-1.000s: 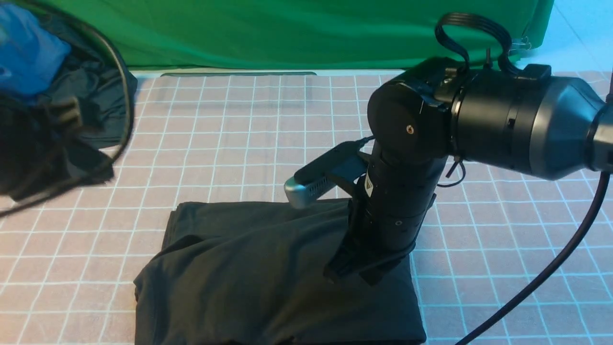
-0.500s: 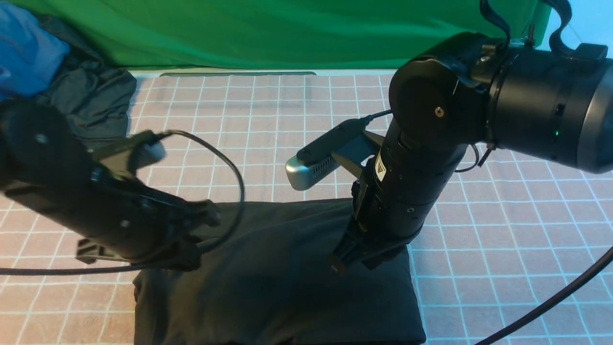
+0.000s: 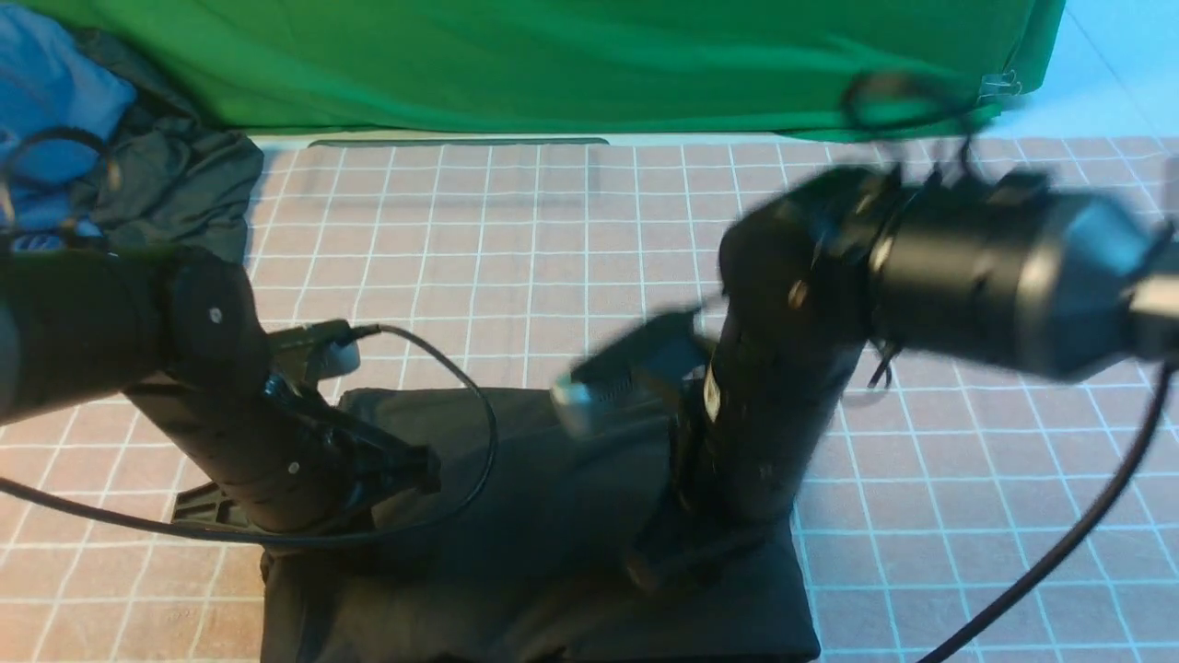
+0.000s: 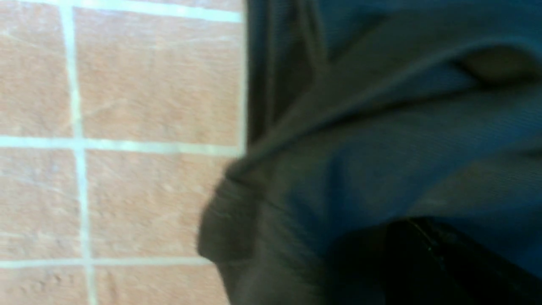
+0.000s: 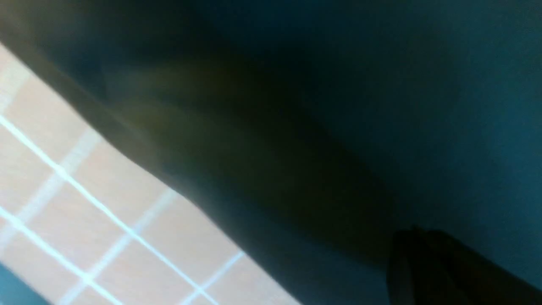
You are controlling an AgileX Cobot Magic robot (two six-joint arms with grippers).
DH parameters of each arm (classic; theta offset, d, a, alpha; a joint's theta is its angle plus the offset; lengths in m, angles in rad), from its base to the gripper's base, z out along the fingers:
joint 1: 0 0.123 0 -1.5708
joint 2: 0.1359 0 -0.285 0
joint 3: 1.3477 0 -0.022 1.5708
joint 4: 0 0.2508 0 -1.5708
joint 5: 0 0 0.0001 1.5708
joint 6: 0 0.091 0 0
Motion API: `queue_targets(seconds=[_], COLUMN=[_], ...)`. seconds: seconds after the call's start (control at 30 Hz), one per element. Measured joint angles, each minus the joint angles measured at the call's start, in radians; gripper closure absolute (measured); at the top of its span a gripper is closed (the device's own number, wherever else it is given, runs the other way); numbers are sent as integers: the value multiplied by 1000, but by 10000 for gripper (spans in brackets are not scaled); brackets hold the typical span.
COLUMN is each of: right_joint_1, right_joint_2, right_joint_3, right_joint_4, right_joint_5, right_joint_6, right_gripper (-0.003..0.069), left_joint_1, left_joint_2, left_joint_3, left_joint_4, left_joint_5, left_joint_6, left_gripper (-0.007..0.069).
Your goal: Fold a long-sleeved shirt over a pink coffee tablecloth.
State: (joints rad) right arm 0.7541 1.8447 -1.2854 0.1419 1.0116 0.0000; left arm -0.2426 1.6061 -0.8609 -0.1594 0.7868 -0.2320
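Pink coffee tablecloth (image 3: 516, 239): folded long-sleeved shirt (image 3: 543, 497) laid crosswise, left gripper (image 3: 396, 470) and right gripper (image 3: 672, 552) closed, left low at the left end, right moving above the right part.

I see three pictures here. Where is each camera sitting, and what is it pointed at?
Front: between the arms, facing forward over the pink cloth and folded black shirt; both arms show, left hand, right hand.
Left wrist: on the left arm, close above the shirt's edge; a dark bit of hand in the corner.
Right wrist: on the right arm, close above the shirt.
All three share shirt and cloth.
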Motion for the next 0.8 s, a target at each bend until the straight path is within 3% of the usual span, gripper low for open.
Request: queue_targets(seconds=[0.27, 0.8], right_joint_1=[-4, -72], right_joint_2=[3, -173], right_joint_3=[135, 116], right_joint_4=[7, 1], right_joint_5=[-79, -79], right_joint_6=[0, 8], right_gripper=[620, 620], left_joint_1=[0, 0], left_joint_2=[15, -94], left_joint_3=[0, 9], left_joint_4=[63, 197], left_joint_5=[14, 102], left_joint_6=[-49, -121], left_gripper=[611, 611])
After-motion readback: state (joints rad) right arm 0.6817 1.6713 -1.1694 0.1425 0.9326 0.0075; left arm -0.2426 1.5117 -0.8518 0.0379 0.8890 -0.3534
